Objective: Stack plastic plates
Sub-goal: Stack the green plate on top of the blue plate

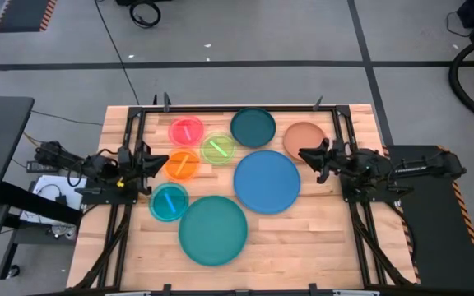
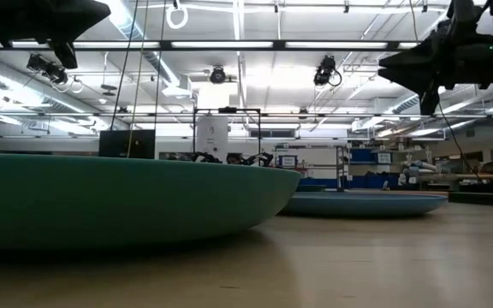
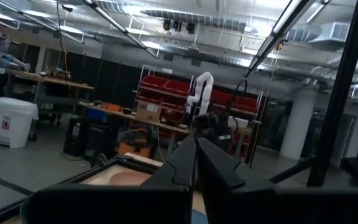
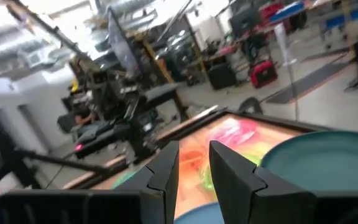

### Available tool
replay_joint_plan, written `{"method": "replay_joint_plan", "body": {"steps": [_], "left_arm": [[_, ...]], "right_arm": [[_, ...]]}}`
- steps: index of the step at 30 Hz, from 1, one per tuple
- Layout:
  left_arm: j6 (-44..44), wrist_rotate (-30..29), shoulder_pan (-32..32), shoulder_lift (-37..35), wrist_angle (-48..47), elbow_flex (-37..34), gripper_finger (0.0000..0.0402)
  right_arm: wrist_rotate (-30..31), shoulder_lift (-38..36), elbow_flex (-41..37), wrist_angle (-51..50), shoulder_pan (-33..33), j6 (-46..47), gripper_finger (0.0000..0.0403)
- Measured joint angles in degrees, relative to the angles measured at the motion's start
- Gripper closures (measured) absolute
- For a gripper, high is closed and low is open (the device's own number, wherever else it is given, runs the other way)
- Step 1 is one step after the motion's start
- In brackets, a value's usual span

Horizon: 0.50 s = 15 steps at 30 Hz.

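Closest to the low camera sits the large teal plate [image 2: 118, 198], filling the near left of that view, with the large blue plate [image 2: 362, 203] farther back on the table [image 1: 319, 238]. From above, all eight plates lie spread out singly, none stacked yet: the teal plate [image 1: 212, 230] near the front, the blue plate [image 1: 267, 182] just behind and to its right, the dark teal plate [image 1: 253, 127] and the brownish-orange plate [image 1: 304, 138] at the back, and the four small ones, pink-red [image 1: 186, 130], green [image 1: 217, 149], orange [image 1: 181, 164] and cyan [image 1: 169, 201], clustered on the left. The left gripper [image 1: 148, 164] hangs above the table at the left edge, just beside the orange plate, its fingers [image 3: 182, 165] pressed together and holding nothing. The right gripper [image 1: 309, 156] hangs at the right side, between the brownish-orange plate and the blue one, its fingers [image 4: 166, 165] a narrow gap apart and also empty. A sensible start would likely be a large plate as the base, then the medium ones, then the small. Each flat plate probably needs a pinch at its rim, so the gripper should come down at the edge with its fingers spread wider, lift cleanly, and centre the plate over the base before letting go.
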Motion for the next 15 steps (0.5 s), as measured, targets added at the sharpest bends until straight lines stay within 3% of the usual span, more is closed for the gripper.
{"method": "replay_joint_plan", "body": {"steps": [9,15], "left_arm": [[1.99,0.07,-0.07,11.70,-3.20,8.03,0.0377],[0.18,4.40,-0.09,16.46,-11.35,13.14,0.0377]], "right_arm": [[-0.74,19.04,10.11,-0.27,5.84,-0.79,0.0302],[-0.74,34.73,20.48,-0.88,11.52,-3.65,0.0302]]}}
